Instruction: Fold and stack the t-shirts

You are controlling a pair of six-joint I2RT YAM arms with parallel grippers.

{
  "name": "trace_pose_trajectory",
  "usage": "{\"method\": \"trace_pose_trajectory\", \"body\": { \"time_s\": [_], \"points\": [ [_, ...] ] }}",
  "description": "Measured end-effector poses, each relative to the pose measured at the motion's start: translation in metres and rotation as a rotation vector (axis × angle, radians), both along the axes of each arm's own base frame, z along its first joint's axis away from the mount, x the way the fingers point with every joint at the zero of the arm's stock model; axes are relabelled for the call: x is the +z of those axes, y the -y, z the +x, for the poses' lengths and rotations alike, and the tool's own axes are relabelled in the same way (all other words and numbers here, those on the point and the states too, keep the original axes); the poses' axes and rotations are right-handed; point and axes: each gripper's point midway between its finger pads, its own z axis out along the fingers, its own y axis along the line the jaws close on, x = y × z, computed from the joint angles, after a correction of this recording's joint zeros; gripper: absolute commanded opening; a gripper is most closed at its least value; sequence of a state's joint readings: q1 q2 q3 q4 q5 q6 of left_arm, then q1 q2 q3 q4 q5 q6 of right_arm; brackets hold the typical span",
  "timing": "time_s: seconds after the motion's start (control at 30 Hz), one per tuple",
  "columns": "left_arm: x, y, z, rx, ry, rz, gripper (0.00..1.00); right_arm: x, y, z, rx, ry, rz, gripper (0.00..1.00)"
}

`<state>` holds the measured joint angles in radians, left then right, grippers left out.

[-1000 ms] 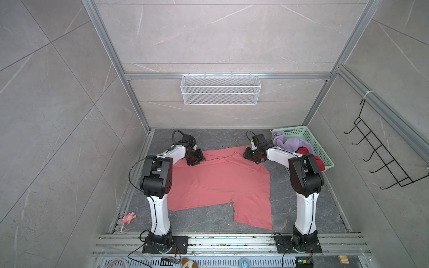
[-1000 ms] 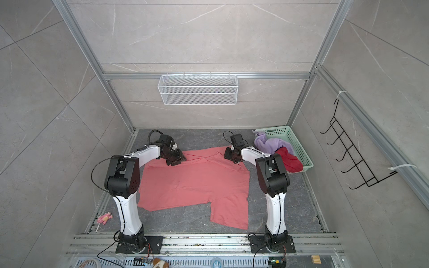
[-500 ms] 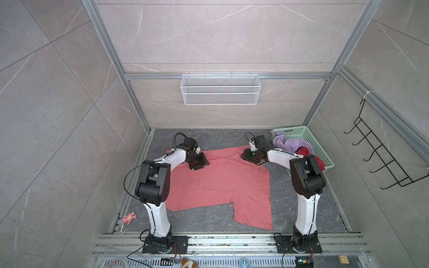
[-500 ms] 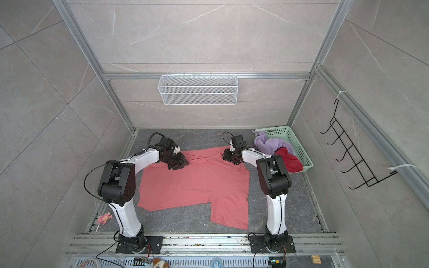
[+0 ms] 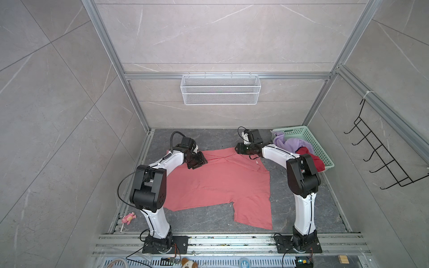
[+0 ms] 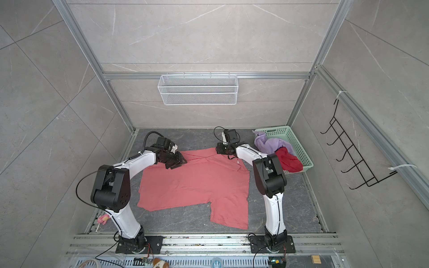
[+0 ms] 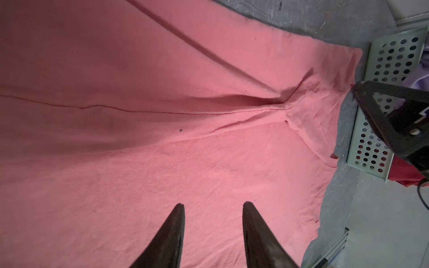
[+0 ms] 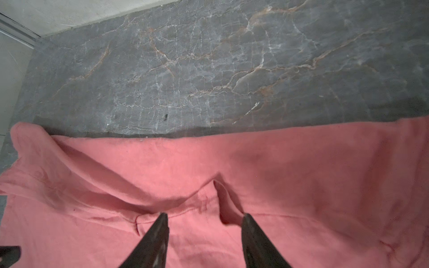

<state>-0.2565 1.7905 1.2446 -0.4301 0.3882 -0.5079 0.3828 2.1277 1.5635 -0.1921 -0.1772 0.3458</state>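
At the counter's (image 5: pixel 204 222) centre, the pink t-shirt (image 5: pixel 218 183) is lying spread out. Toward twelve o'clock, the left tool (image 7: pixel 213 206) and right tool (image 8: pixel 204 215) are standing half-open, gripping nothing. Closing on loose wrinkles risks catching one layer, skewing the fold.

The salmon-pink t-shirt (image 7: pixel 162 69) is lying spread over most of the view on the grey marble surface (image 7: pixel 301 16), its seams and creases running together toward one puckered spot. The left gripper (image 7: pixel 213 204) is hanging just over the cloth, its two dark fingers standing apart with nothing between them. Beyond the shirt's edge, a black part of the right arm (image 7: pixel 394 123) is crossing in front of the mint-green basket (image 7: pixel 371 130), where lilac cloth (image 7: pixel 417 79) and deep-red cloth (image 7: pixel 404 171) are showing.
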Motion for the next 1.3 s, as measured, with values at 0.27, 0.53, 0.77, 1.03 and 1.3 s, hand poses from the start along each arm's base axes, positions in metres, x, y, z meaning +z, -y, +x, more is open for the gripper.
{"method": "trace_pose_trajectory", "body": {
  "time_s": [0.27,0.53,0.77,1.03,1.3],
  "points": [
    [0.012,-0.007,0.004,0.023,0.042,0.025,0.44,-0.033,-0.012,-0.013,0.021,-0.067,-0.066,0.44],
    [0.011,-0.016,0.007,0.048,0.050,0.047,0.44,-0.036,-0.005,-0.012,-0.002,-0.065,-0.109,0.05],
    [0.002,-0.028,0.004,0.077,0.031,0.059,0.44,-0.037,-0.001,-0.026,-0.010,-0.072,-0.153,0.00],
    [0.006,-0.060,0.004,0.161,0.048,0.093,0.44,0.003,-0.007,-0.085,0.035,-0.037,-0.157,0.00],
    [-0.001,-0.099,0.005,0.266,0.038,0.148,0.45,-0.014,-0.016,-0.137,0.051,-0.106,-0.135,0.00]
  ]
}}
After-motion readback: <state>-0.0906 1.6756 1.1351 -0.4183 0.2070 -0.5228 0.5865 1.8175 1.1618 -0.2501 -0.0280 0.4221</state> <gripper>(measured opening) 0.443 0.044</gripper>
